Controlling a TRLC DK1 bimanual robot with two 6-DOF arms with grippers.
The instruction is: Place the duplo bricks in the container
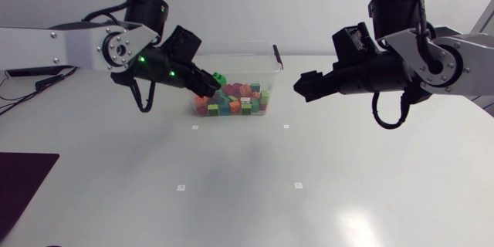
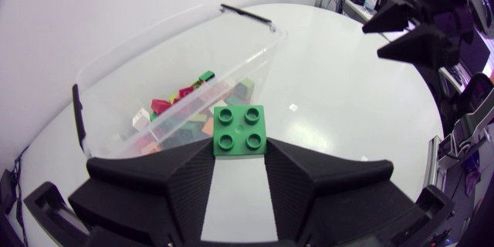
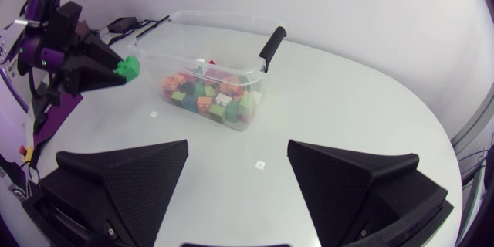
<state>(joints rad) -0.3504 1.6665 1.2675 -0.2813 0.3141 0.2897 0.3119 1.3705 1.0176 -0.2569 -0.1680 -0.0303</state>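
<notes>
Green brick (image 2: 239,130) is pinched at the tips of your left gripper (image 2: 239,157), jaws narrow on its two sides. It is held raised just outside the container (image 1: 262,62); I judge it must clear the rim before release, to join the other bricks (image 3: 208,100) inside. Your right gripper (image 3: 238,150) hangs well apart, jaws wide, holding nothing.

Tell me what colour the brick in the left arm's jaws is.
Green; the brick shows best in the left wrist view.
</notes>
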